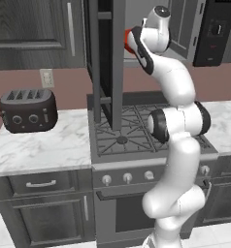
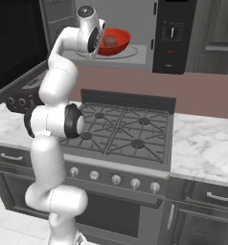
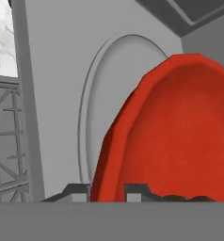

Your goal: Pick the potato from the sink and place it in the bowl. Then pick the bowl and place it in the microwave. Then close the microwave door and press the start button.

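the microwave (image 2: pixel 135 28) has a light grey floor with a round turntable plate (image 2: pixel 128 51); the red bowl (image 2: pixel 117 42) sits on that plate; below, a marble counter (image 1: pixel 44 145) carries a dark toaster (image 1: pixel 27 110) beside the stove (image 2: pixel 130 129)

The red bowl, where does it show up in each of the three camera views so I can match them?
Left base view: the bowl is a red sliver at upper centre, mostly hidden behind the arm.
Right base view: upper centre, inside the microwave, with the potato in it.
Hand view: large at right, its rim between the fingers.
Shared landmark: the stove grates.
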### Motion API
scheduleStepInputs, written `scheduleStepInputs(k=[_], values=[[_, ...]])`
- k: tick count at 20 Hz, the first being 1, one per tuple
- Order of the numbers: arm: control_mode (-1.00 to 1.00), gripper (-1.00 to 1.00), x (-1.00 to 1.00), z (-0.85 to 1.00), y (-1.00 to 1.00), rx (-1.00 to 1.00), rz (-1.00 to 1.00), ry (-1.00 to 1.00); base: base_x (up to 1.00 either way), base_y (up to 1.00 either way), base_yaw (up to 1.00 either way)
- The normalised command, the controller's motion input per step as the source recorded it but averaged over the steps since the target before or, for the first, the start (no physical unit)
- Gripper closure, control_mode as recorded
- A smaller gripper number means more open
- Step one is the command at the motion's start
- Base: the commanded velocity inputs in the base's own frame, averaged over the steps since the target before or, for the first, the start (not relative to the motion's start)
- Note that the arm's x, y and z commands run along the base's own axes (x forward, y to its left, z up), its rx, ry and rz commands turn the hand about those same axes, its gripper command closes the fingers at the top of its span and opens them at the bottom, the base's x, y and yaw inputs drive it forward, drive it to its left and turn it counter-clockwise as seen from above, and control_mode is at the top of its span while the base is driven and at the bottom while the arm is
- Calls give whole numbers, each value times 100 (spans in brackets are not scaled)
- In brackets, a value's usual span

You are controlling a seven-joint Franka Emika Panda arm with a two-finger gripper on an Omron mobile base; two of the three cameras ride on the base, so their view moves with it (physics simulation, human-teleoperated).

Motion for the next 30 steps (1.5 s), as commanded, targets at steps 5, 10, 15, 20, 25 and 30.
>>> scheduleStepInputs(k=[5, 10, 15, 20, 25, 30], values=[[-100, -100, 23, -15, 0, -2, 4, 6, 0, 0, 0], [-100, -100, -29, -5, 0, 0, 4, -1, 0, 0, 0], [-100, -100, -100, -16, 0, 0, 3, -15, 0, 0, 0], [-100, -100, -100, -52, 0, 0, 2, -19, 0, 0, 0], [-100, -100, -100, -93, 0, 0, 1, -16, 0, 0, 0], [-100, -100, -100, -55, 0, 0, 2, -17, 0, 0, 0]])
